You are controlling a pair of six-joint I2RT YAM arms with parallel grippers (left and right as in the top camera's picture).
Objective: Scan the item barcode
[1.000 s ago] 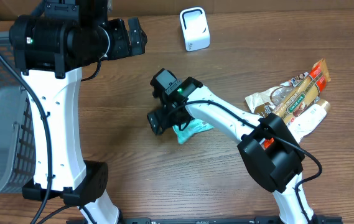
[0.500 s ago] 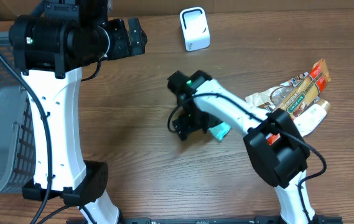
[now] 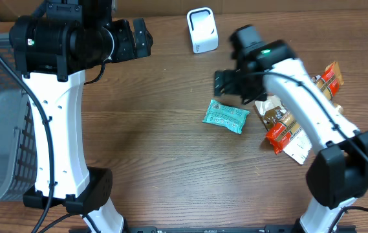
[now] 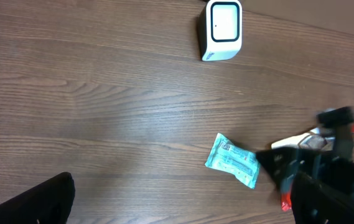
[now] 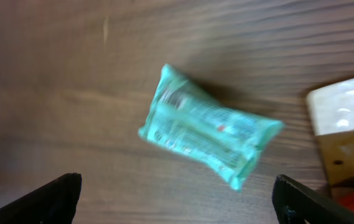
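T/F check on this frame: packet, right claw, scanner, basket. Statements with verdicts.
1. The teal packet lies loose on the table. True.
2. The right claw is shut on the packet. False: its jaws are open and the packet lies free of it.
3. The white scanner stands apart from the packet. True.
4. The packet is in the mesh basket. False: the basket is off at the table's side, the packet on the wood.
5. The packet is the only item out. False: a pile of snack packs lies next to it.
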